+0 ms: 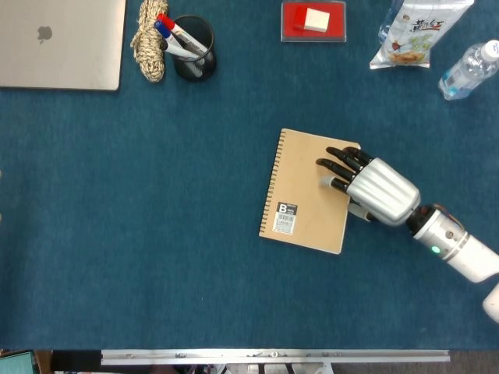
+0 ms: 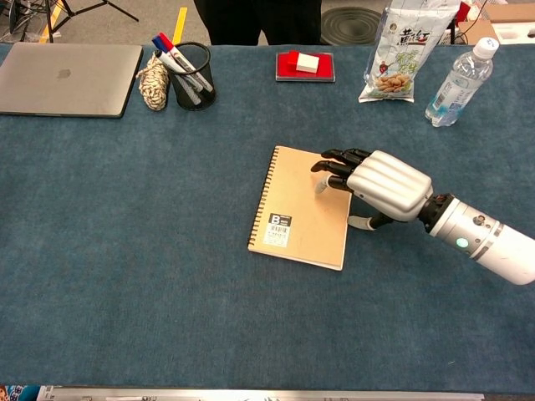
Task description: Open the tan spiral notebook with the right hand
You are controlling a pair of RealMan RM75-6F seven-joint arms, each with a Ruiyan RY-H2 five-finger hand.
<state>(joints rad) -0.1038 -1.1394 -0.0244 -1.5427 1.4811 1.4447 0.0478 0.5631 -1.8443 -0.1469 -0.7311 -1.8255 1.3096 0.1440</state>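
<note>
The tan card-covered spiral notebook [image 1: 309,191] lies closed mid-table. My right hand [image 1: 373,189] rests fingertips on its free right edge, grasping nothing. It looks light and slippery; I'd lift that thin, bendy cover there.

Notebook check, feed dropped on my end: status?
Right hand fingers resting on notebook. Cover closed, flat. Left hand out of view. Nothing obstructing.

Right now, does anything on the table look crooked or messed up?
Only a little. The notebook lies tilted, not square to the table edge, still closed, with the right hand resting its fingertips on the cover. Nothing looks spilled or broken.
</note>
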